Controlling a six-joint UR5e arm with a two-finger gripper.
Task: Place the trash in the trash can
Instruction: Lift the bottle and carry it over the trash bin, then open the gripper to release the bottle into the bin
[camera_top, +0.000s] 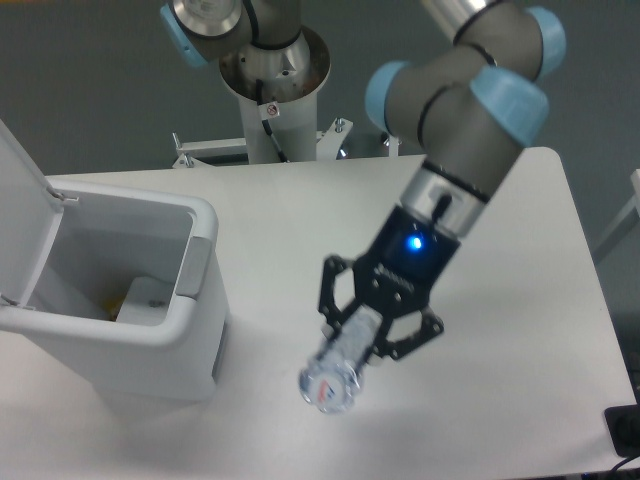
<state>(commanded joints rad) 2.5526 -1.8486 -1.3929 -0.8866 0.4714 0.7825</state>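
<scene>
My gripper (368, 330) is shut on the crushed clear plastic bottle (338, 370), gripping it around the middle; its end points toward the camera and down-left. It looks held above the white table (520, 300), though I cannot tell the height. The trash can (195, 290), a white bin with a grey panel, stands at the left with its lid (20, 200) flipped up. Inside it I see something white and a bit of yellow (135, 298). The crumpled white wrapper is not clearly in view.
The arm's base column (272, 90) stands at the table's back edge. A dark object (625, 430) sits at the lower right corner.
</scene>
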